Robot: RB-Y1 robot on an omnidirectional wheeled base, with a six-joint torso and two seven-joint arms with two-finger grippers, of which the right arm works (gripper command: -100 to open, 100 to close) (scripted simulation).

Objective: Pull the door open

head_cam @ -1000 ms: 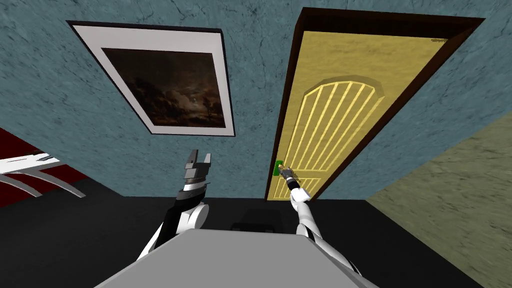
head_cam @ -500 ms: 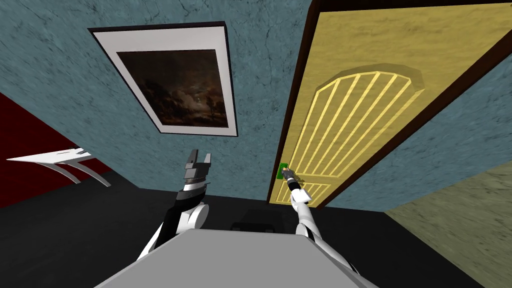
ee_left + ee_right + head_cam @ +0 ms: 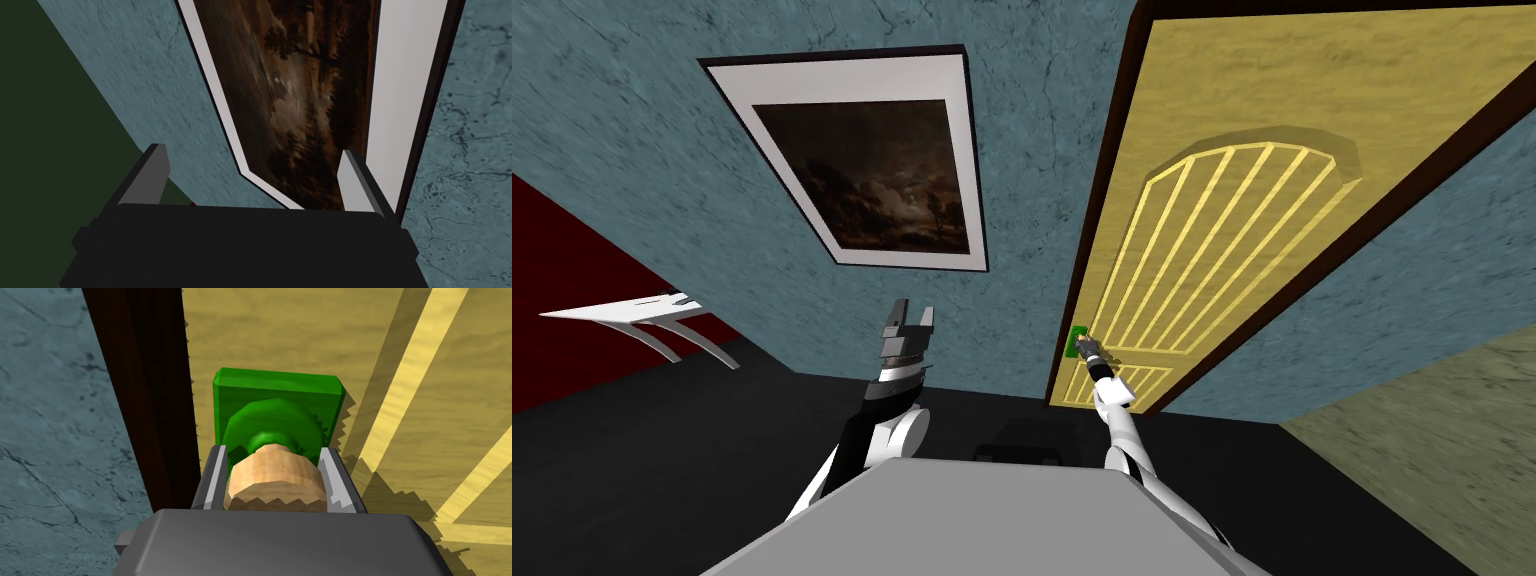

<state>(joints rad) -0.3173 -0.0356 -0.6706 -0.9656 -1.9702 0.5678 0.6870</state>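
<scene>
- Head view: reaching forward with the right arm (image 3: 1119, 425), nearly straight, white forearm in line with the wrist, up to the latch edge of the yellow door (image 3: 1272, 200).
- Ending with the right jaws at the green plate (image 3: 1074, 342), low on the door and just beside the dark brown frame (image 3: 1102, 200).
- Same view: an arched panel of pale ribs on the door above the plate, the leaf set inside the frame.
- Holding the left arm (image 3: 877, 425) bent at the elbow, forearm raised, with the left jaws aimed up at the blue-grey wall (image 3: 632, 180) below a framed picture (image 3: 862, 170), well apart from the door.
- Left wrist view: left jaws spread wide, the left fingers (image 3: 152, 175) standing far apart with nothing gripped between them.
- Right wrist view: right jaws closed on the tan knob (image 3: 272, 475), the right fingers (image 3: 213, 478) pressed flat against its two sides.
- Knob standing out on a short green neck from a round green rose (image 3: 272, 420), itself seated on the square green plate.
- Plate just beside the frame; the door's edge meeting the frame there.
- Hand squared to the door face, lined up straight along the knob's axis, with the knob centred between the fingers.
</scene>
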